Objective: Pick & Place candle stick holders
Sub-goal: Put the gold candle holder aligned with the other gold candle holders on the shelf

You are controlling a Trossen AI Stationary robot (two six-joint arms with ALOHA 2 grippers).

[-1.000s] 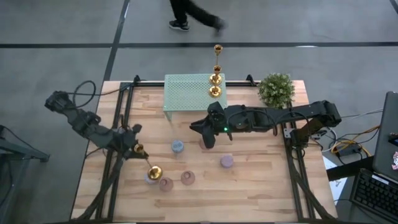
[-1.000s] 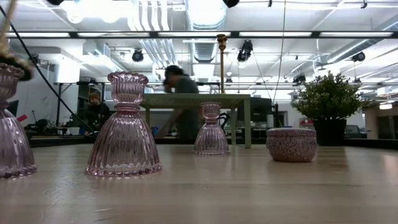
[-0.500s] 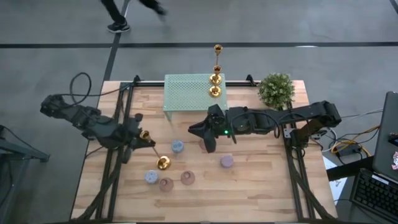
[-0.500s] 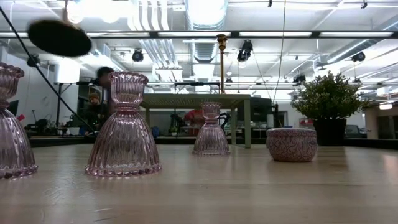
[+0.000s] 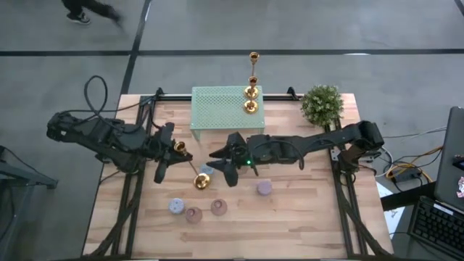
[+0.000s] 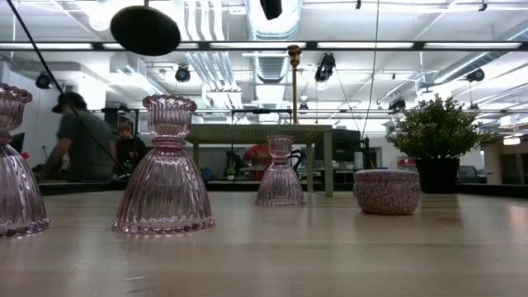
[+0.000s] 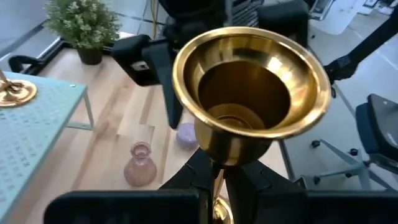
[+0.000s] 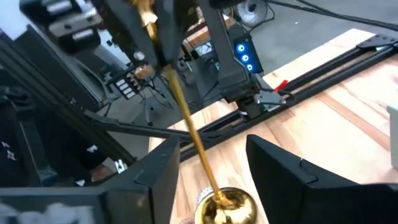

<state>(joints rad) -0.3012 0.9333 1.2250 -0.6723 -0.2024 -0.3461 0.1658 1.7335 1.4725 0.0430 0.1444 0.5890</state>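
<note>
Holding the gold candlestick (image 5: 190, 165) clamped above the table, our left gripper (image 5: 174, 149) angled its long axis toward the right gripper (image 5: 223, 164), whose fingers stood apart, still short of its base.

gold candlestick (image 7: 251, 106): in your left wrist view its stem drops behind the left gripper's fingers (image 7: 186, 177), so the grip point is hidden from you
candlestick base (image 6: 145, 30): your low view gives only a dark disc at the top; the stem and the hand holding it are cut off above
right gripper (image 5: 220, 164): from overhead you can make out the finger gap; in its own wrist view the fingers (image 8: 163, 163) are cut by the lower edge
pink holder (image 6: 16, 169): clipped by the low view's left edge
person (image 5: 87, 10): blurred, cut off at the top of your overhead view
</note>
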